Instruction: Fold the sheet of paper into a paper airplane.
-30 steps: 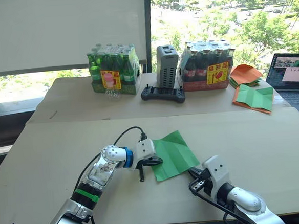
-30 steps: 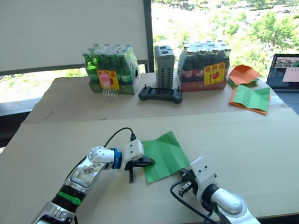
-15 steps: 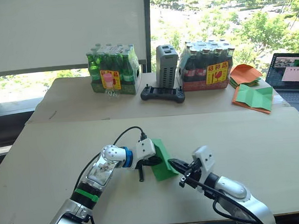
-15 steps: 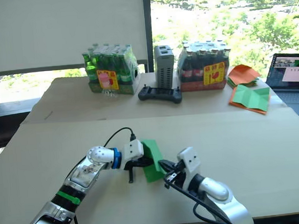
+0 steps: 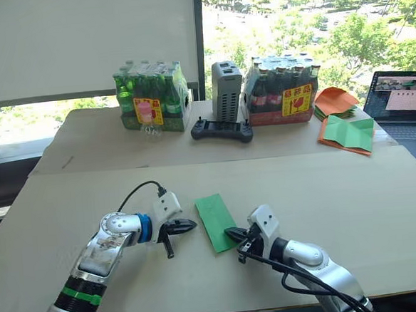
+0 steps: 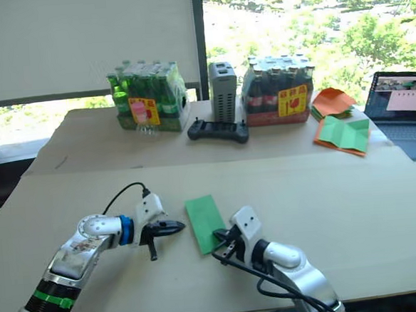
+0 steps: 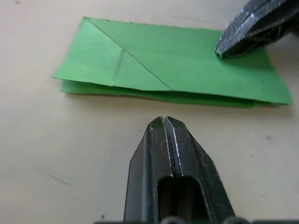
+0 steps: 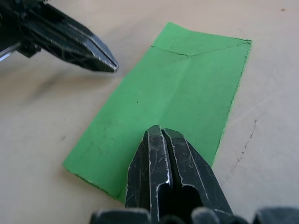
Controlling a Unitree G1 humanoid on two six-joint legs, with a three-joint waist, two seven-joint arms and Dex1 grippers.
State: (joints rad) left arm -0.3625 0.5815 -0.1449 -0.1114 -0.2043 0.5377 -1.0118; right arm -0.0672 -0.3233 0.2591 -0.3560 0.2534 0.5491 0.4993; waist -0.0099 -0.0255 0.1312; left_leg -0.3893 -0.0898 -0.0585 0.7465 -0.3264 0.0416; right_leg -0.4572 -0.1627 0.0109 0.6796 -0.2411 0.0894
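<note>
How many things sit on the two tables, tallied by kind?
Folded green sheet of paper: 1
Shrink-wrapped bottle packs, green and dark: 2
Grey box: 1
Black controller: 1
Green sheet with orange edges: 1
Orange paper stack: 1
Laptop: 1
Total: 8

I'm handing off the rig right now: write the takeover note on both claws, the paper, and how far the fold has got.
Left claw: shut, empty, just above the table beside the paper, not touching it.
Right claw: shut, tip pressing on the paper's near end.
Paper: folded in half into a narrow strip, lying flat mid-table, one diagonal crease showing.
Done: the half fold.
Left: nose and wing folds; no airplane shape yet.
</note>
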